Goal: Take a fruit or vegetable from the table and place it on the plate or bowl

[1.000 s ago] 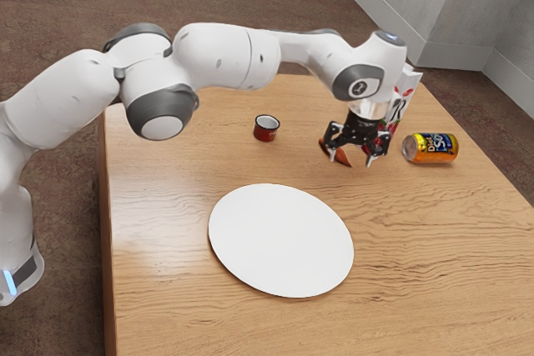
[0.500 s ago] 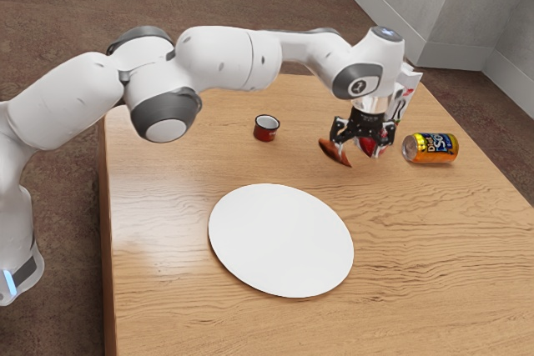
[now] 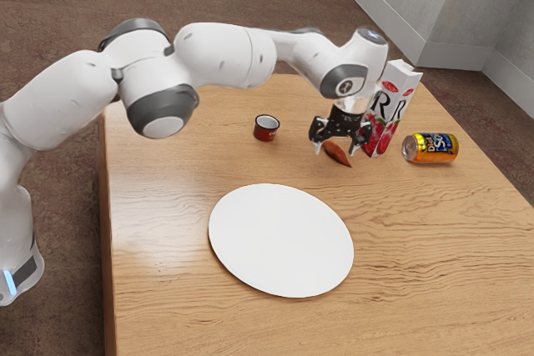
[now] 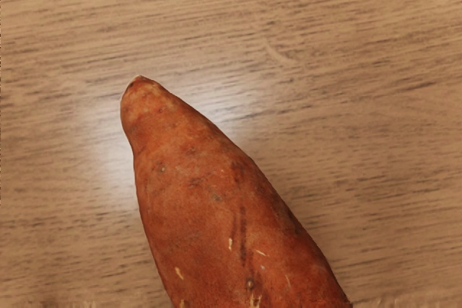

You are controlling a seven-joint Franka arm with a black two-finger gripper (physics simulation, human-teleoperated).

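One sweet potato (image 3: 340, 156) under the pincer (image 3: 338, 144)

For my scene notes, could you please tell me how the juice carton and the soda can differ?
The juice carton stands upright; the soda can lies on its side. The carton is a tall white box with red print; the can is a yellow-orange and blue cylinder. Both rest on the table.

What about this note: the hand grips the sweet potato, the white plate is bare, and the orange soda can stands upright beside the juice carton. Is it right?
Not quite. The orange soda can lies on its side beside the juice carton, as the exterior view shows. The hand is open above the sweet potato, not gripping it, and the white plate is bare.
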